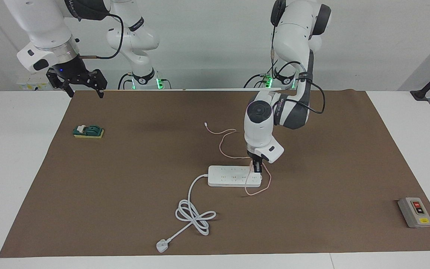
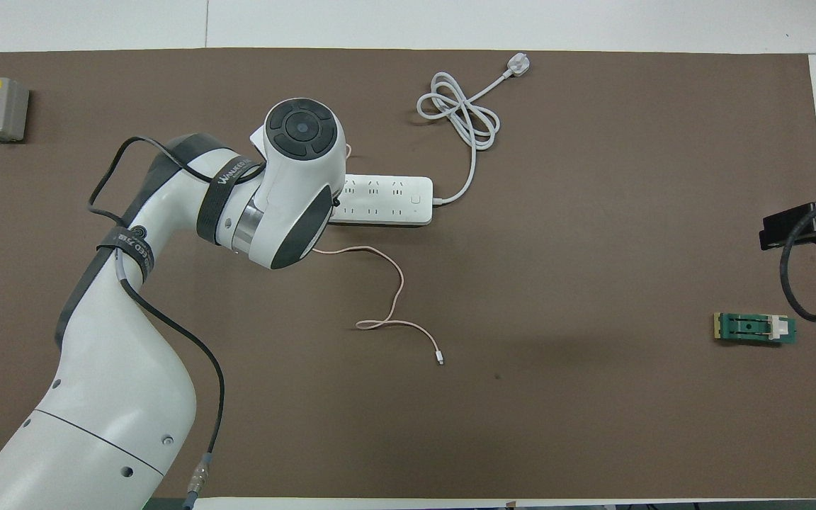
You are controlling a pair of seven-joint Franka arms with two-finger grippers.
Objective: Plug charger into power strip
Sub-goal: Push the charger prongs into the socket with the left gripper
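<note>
Charger point(image 1: 253, 164) handling: the small pale pink cube sits pinched between the fingers of the left gripper point(image 1: 256, 169), directly over the end of the power strip point(image 1: 233, 176) toward the left arm's end of the table. Whether the prongs have entered a socket cannot be told; the overhead view hides the cube under the wrist.

The cube looks light, rigid and smooth-sided, so a firm pinch across two flat faces, well clear of the prongs, seems correct. A tilted hold would likely jam the prongs at the socket mouth.

The thin pink cable point(image 2: 394, 297) is limp. It loops off the strip's end and trails across the brown mat point(image 2: 592, 397) toward the robots, ending in a small connector. It should drag freely but could snag on the strip's corner.

The power strip is flat, stiff and light. It lies unrestrained on the mat, with its thick white cord point(image 1: 192, 213) coiled farther from the robots, and may slide or tip under off-centre pressure.

The right gripper point(image 1: 82, 85) waits with fingers spread above the mat, at the right arm's end.
</note>
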